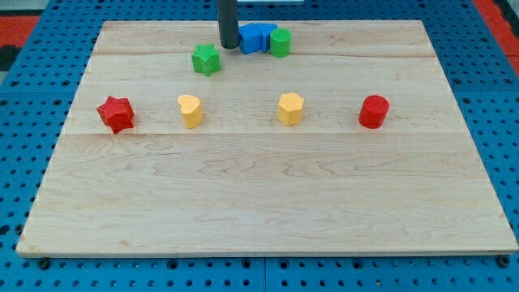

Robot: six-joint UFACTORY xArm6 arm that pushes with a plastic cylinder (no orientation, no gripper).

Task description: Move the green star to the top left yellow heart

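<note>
So there's no gripper on this rig, just the rod. My tip [229, 45] sits at the far side of the counter [268, 203], just right of and a bit beyond the green star [207, 59], and right beside the blue block [255, 38]. A second blue block touches the blue one on its right, then a green cylinder. The yellow heart [190, 110] is nearer than the star, slightly left. In that same row: red star [115, 113] far left, yellow hexagon-ish block [290, 109], red cylinder [374, 111].
</note>
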